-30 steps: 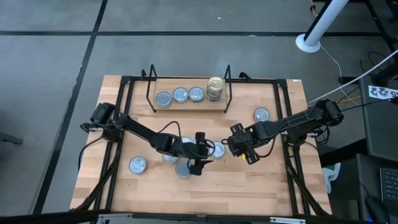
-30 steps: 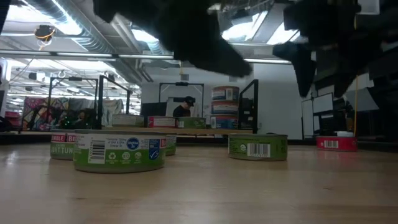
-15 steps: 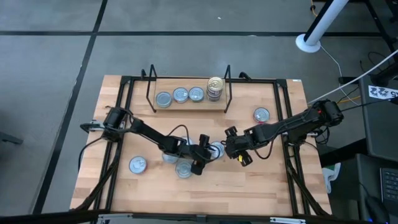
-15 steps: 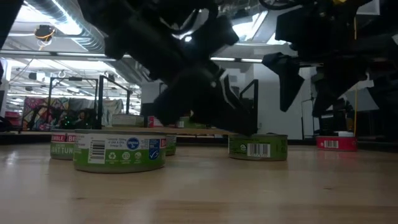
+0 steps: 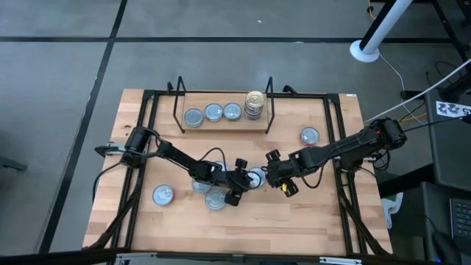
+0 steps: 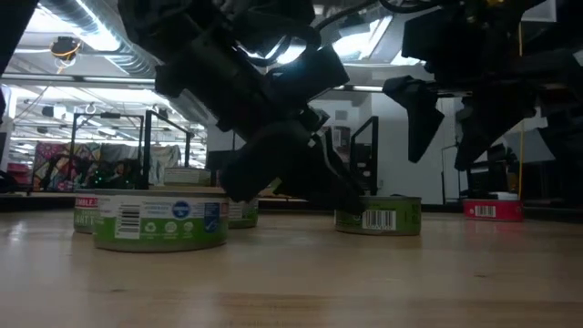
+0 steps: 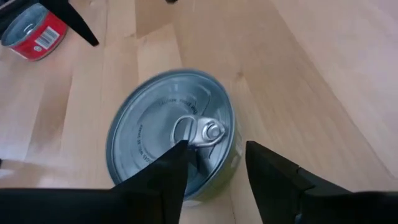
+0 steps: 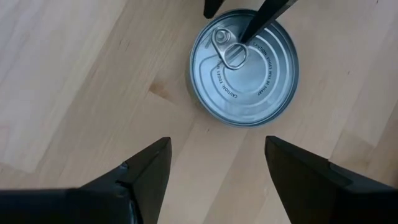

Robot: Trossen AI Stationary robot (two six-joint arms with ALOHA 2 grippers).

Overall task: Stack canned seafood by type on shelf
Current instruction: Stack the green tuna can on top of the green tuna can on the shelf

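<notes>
A green-labelled tin with a silver pull-tab lid stands on the table's middle. My left gripper is open and low at this tin, one finger over the lid by the pull tab, the other outside the rim. My right gripper hangs open above the table, just right of the tin. The shelf at the far edge holds three single tins and a stack with a gold lid. My left gripper comes at the green tin slanting down from the table's left. One fingertip lies over the lid beside the pull tab and the other stands beyond the rim. Whether either finger touches the tin, I cannot tell. The tin rests flat on the table.
Three more tins stand left of the grippers, the last one close under the left arm. A red tin stands toward the right. Black frame rails run along both sides.
My left gripper has come down from above, onto the green tin in the middle. My right gripper has moved a little left and down, toward the same tin. The near green tin under the left arm has slid slightly toward the table's left.
</notes>
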